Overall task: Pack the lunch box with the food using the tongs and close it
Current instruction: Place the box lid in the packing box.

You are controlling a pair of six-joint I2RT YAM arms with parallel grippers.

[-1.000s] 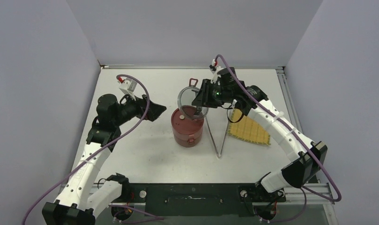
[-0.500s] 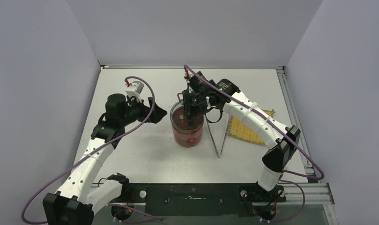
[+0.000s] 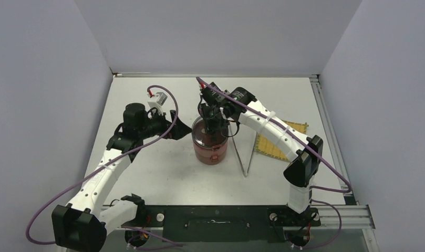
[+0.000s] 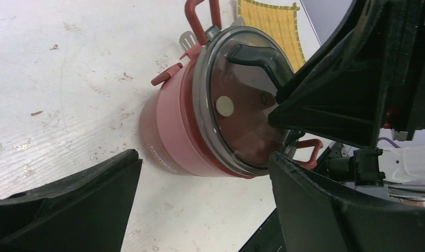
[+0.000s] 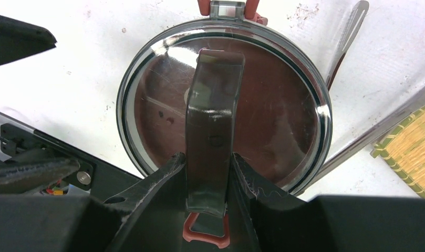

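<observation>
The dark-red lunch box [image 3: 210,151] stands mid-table as a stacked tiffin. My right gripper [image 3: 210,118] is shut on the dark handle [image 5: 213,105] of a clear round lid [image 5: 283,105]. It holds that lid flat over the box top; whether the lid is fully seated I cannot tell. In the left wrist view the lid [image 4: 241,105] covers the lunch box [image 4: 170,136]. My left gripper [image 3: 182,129] is open just left of the box, holding nothing. The tongs [image 3: 247,152] lie on the table right of the box. The food is hidden.
A yellow woven mat [image 3: 278,144] lies right of the tongs. Red latches stick out from the box sides [image 4: 199,16] and one shows under my right fingers [image 5: 205,231]. The two grippers are close together over the box.
My right arm has carried the clear lid down over the box top. My left gripper has moved in towards the box's left side.
</observation>
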